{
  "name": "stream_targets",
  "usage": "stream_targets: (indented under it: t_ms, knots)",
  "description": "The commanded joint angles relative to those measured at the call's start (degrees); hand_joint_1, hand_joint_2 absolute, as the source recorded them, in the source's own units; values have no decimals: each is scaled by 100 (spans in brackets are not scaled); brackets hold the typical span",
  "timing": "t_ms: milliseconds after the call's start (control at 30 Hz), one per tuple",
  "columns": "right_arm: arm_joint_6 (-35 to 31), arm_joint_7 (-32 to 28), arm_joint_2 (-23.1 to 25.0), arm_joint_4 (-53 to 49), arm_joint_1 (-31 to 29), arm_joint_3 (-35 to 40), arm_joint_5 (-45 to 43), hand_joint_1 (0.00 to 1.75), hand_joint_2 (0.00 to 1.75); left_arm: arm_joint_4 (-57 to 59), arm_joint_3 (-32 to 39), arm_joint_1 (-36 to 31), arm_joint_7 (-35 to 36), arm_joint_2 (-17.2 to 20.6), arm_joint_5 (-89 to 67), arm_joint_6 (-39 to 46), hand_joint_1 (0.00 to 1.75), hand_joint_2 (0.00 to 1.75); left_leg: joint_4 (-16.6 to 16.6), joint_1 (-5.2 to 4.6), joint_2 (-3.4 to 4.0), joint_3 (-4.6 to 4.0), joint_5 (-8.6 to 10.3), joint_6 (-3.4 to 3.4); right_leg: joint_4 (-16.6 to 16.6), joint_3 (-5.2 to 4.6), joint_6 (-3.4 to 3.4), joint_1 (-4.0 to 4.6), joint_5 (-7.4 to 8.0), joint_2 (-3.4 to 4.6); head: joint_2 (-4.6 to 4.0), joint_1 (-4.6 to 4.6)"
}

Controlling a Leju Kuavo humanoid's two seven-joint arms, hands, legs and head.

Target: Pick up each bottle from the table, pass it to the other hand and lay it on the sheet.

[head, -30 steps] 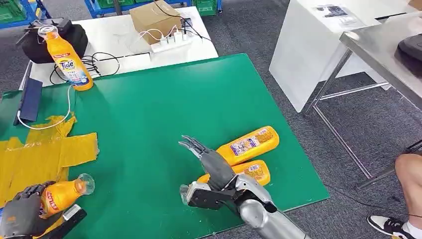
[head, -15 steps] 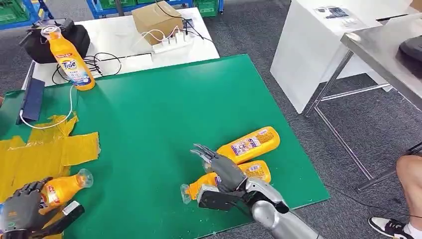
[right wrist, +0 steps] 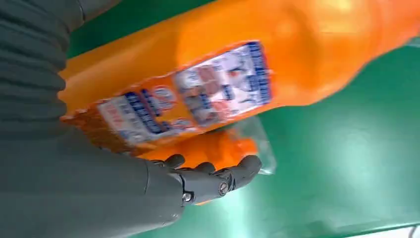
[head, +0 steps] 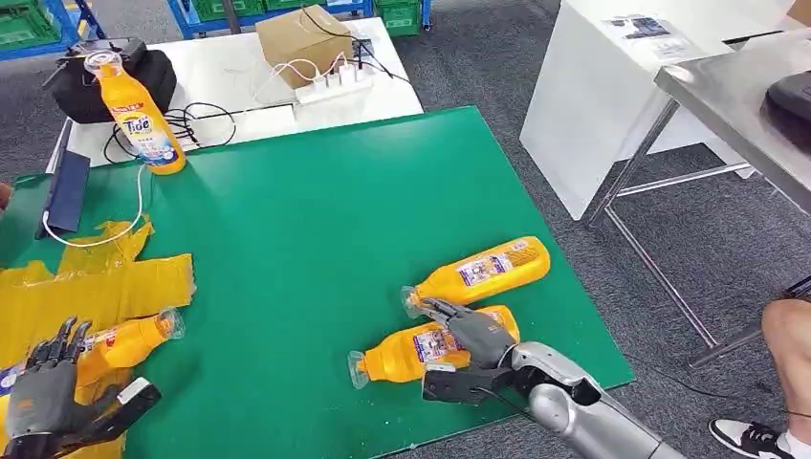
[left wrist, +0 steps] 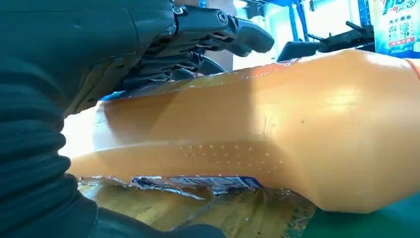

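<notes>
**A:** Where are the bottles?

**B:** Four orange detergent bottles. One stands upright (head: 140, 113) at the far left edge of the green counter (head: 316, 210), white cap on top, with a coil of black cable just behind it. Two lie on their sides near the counter's front right corner: the farther lying bottle (head: 483, 272) and, just in front of it, the nearer lying bottle (head: 421, 350), its clear cap toward the left. The fourth bottle (head: 124, 340) lies on the yellow sheet (head: 91, 292) at the front left, clear cap pointing right.

**A:** What is the right hand doing?

**B:** The right hand (head: 475, 349) is moving, open, at the nearer lying bottle, fingers stretched past its labelled body toward the farther bottle's cap and thumb below. The right wrist view shows the fingers (right wrist: 213, 181) open beside the orange plastic by the blue-and-white label. The bottle lies on the green surface.

**A:** And the left?

**B:** The left hand (head: 53, 397) sits at the sheet's near end, fingers straight and spread, holding nothing. Its fingertips are over the middle of the fourth bottle; whether they touch it I cannot tell. In the left wrist view that bottle (left wrist: 257, 134) lies on the crinkled yellow sheet beside the fingers (left wrist: 218, 29).

**A:** Anything else?

**B:** A cardboard box (head: 304, 38) and a white power strip (head: 330, 81) on the white table behind, and a person's knee (head: 789, 335) at the right edge.
</notes>
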Motion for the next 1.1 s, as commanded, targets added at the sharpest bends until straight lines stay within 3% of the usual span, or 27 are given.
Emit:
stream_targets:
  t_ms: [33,333,400,433,500,533,567,600,633,733,800,833,967,1000,1067,1100]
  knots:
    - [30,127,-274,-73,-181,320,49,0,175,430,-183,113,-27,-73,13,-40,0,175,-9,-5,-5,16,-5,10,-2,8,-6,-6,-3,22,0,0]
    - [228,368,-636,-308,-194,434,147,0,175,586,-136,-4,-120,-145,56,-46,0,175,-13,-7,-15,22,-7,19,-8,13,-8,-9,-3,33,0,0]
    - [539,528,-858,-191,-353,608,131,0,175,740,-232,-182,-191,-160,82,-29,0,175,-13,-7,-15,22,-6,17,-7,13,-9,-9,-4,30,0,0]
    - [1036,739,-1188,-136,-570,934,78,0,175,934,-355,-386,-247,-165,156,15,0,175,-10,-11,-17,15,-2,14,-4,8,-6,-12,-3,17,0,0]
    - [1155,689,-1449,-88,-677,1086,-69,0,175,1182,-540,-637,-221,-150,206,53,0,175,-8,-13,-29,15,1,14,-2,10,-4,-14,-5,3,0,-2]
    - [1698,881,-1699,-79,-839,1393,-156,3,175,1282,-651,-780,-350,-159,358,88,0,175,-9,-15,-53,14,4,23,-5,13,-8,-16,-4,-2,0,-2]
    - [1943,886,-2021,-94,-896,1735,-147,147,175,1536,-787,-1137,-566,-231,649,23,0,175,-9,-15,-42,26,4,17,-6,15,-5,-15,-3,-11,0,-6]
    - [1864,860,-2095,-21,-812,1838,-166,175,175,1688,-850,-1356,-718,-293,879,-23,0,175,-12,-18,-67,28,10,26,-12,22,-6,-18,-1,-21,0,-7]
    - [1753,824,-2090,145,-666,1998,-91,175,175,1850,-907,-1602,-822,-376,1105,-62,0,175,-7,-22,-94,23,18,29,-11,29,-1,-20,-4,-65,0,2]
    - [1564,808,-2001,289,-675,2172,-69,175,175,1905,-1074,-1657,-729,-358,1187,-21,0,175,-13,-21,-129,53,22,37,-28,15,9,-17,-13,-97,0,4]
    - [1560,845,-1969,297,-678,2233,-58,175,175,1847,-1034,-1641,-950,-385,1506,-64,0,175,-19,-16,-132,52,18,46,-38,19,8,-13,-18,-96,0,9]
    - [1525,855,-1877,424,-592,2255,-36,175,175,1815,-985,-1695,-1131,-450,1851,-155,0,175,-29,-21,-102,59,15,43,-43,77,14,-18,-5,-71,0,-9]
    - [909,850,-1069,1603,-190,2419,550,175,175,1165,-743,-1846,-1836,-848,3694,-1248,0,175,-27,-3,-123,101,12,47,-60,116,15,-1,-7,-77,0,0]
    - [750,820,-821,1956,-135,2409,650,175,175,924,-770,-1833,-1759,-900,4012,-1493,0,0,-9,2,-104,121,-4,36,-50,93,18,3,-21,-75,0,0]
    - [421,579,-289,2579,-166,2161,431,175,175,189,-368,-1632,-2006,-1177,5397,-2484,0,0,-27,14,-117,137,-13,49,-86,100,15,14,-22,-71,0,0]
    - [232,407,27,2819,-197,1832,89,175,175,-227,-217,-1418,-1938,-1223,5866,-2818,0,0,-21,29,-82,166,-40,31,-90,125,8,28,-43,-51,0,0]
